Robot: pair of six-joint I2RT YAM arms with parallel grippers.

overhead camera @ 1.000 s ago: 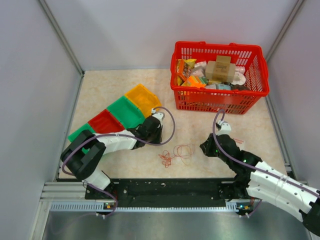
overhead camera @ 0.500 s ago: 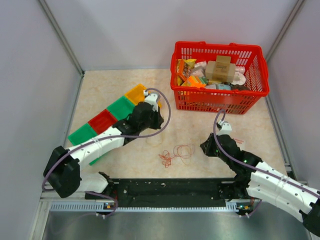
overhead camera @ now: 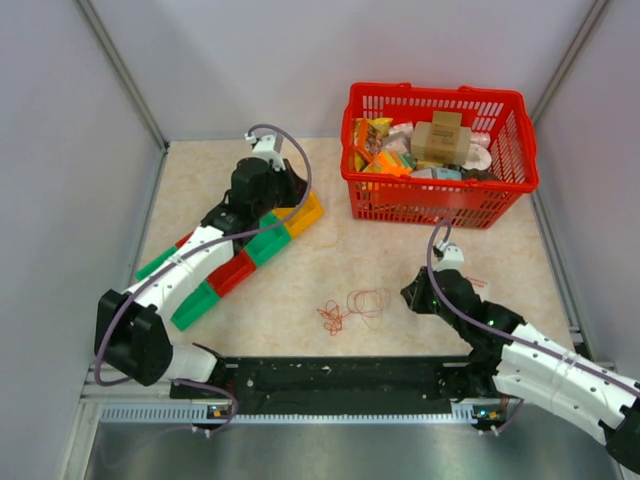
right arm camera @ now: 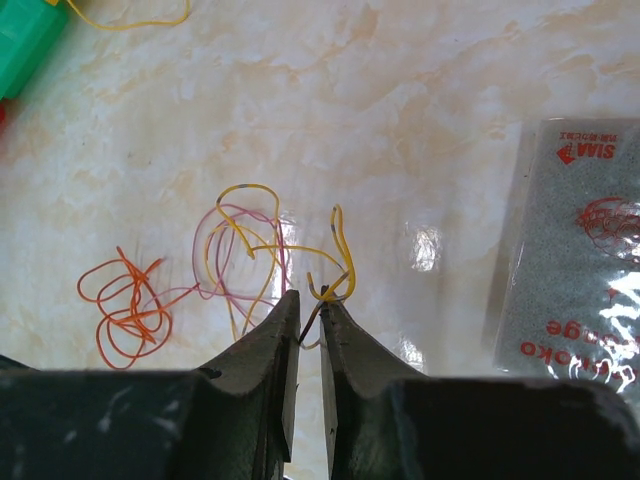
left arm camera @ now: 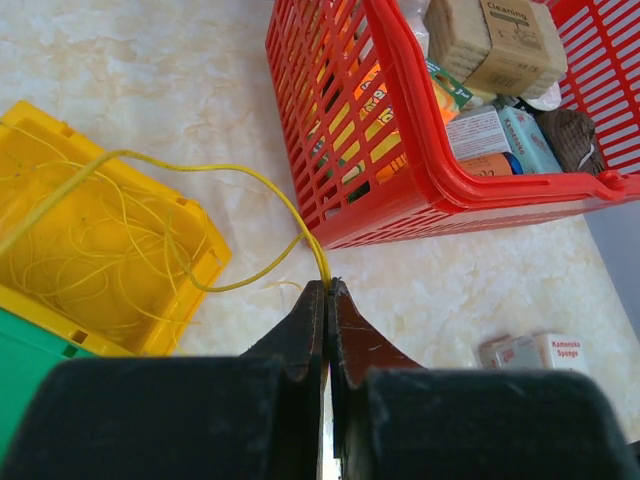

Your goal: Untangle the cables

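1. Left tool: jaws pressed together on a yellow strand, pinched right at the tips. The arm reaches out over the row of colour bins, by the yellow bin.
2. The strand arcs from the tips back into the yellow bin, where more thin yellow loops lie. Judged: this wire is already sorted out of the heap and is held there to be dropped with its colour.
3. Right tool: jaws narrowly apart. A dark-tipped wire end sits in the gap and is pinched. It is low over the surface, likely working the loose end.
4. The cables: yellow and pink loops lie flat on the surface just ahead of the right tool. An orange knot lies beside them, joined by a pink strand. They sit between the two arms, near the front edge.
5. Around:
   - The red basket of packets stands at the back right, well apart from the heap.
   - A sponge pack lies flat just right of the right tool.
   - The green bin is at far left.
6. Nothing lies over the heap. The sponge pack crowds the right arm's side.
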